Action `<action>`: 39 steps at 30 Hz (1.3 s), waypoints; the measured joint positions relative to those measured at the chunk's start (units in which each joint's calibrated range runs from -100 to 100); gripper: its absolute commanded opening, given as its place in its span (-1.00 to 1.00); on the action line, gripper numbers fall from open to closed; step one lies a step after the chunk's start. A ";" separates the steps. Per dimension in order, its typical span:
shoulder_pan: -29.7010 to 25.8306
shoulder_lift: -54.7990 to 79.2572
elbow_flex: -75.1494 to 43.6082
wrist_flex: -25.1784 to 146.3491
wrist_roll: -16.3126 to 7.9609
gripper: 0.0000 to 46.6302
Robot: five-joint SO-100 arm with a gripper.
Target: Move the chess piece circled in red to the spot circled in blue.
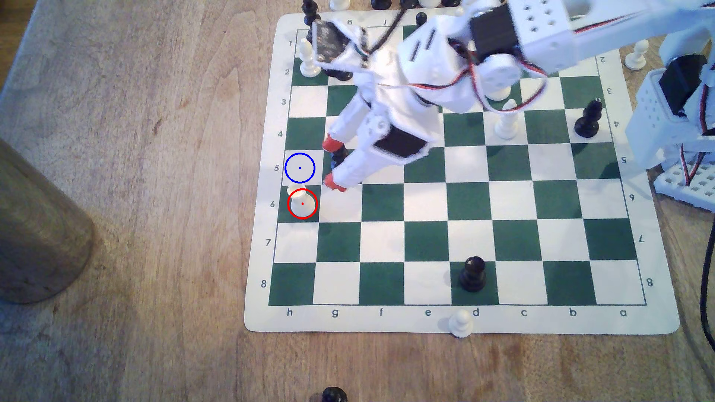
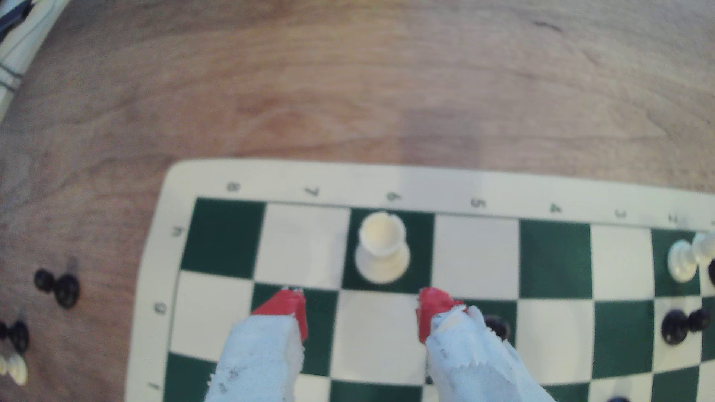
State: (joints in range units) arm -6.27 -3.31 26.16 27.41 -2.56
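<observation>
Rook (image 2: pixel 382 251): stood upright on a green edge square.
Gripper (image 2: pixel 361 315): held open, short of rook.

Illumination: bright, diffuse daylight; shadows soft. Exterior view: arm (image 1: pixel 445 69) motion-blurred, upper frame overexposed. Wrist view: overall soft focus, barrel distortion curves the board (image 2: pixel 271 174) edges.

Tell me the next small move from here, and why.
Probably ease the gripper forward toward the board's h-file edge until the white rook sits between the open fingers, then close. In the wrist view the rook stands upright on its green square just ahead of the red tips, lined up with the gap and untouched. The blue-ringed square beside it is free.
</observation>
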 measured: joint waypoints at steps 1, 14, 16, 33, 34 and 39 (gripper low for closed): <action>0.29 1.01 -0.27 0.00 0.00 -0.29; 2.58 5.45 -4.79 -0.08 -0.05 -0.25; 2.06 7.04 -6.69 -0.08 -0.24 -0.25; 0.88 19.35 -17.71 -0.08 -1.47 -0.20; 0.88 19.77 -18.17 -0.08 -1.51 -0.20; 0.88 21.28 -18.98 -0.08 -1.56 -0.20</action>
State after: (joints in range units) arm -5.38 17.97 7.18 27.33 -4.13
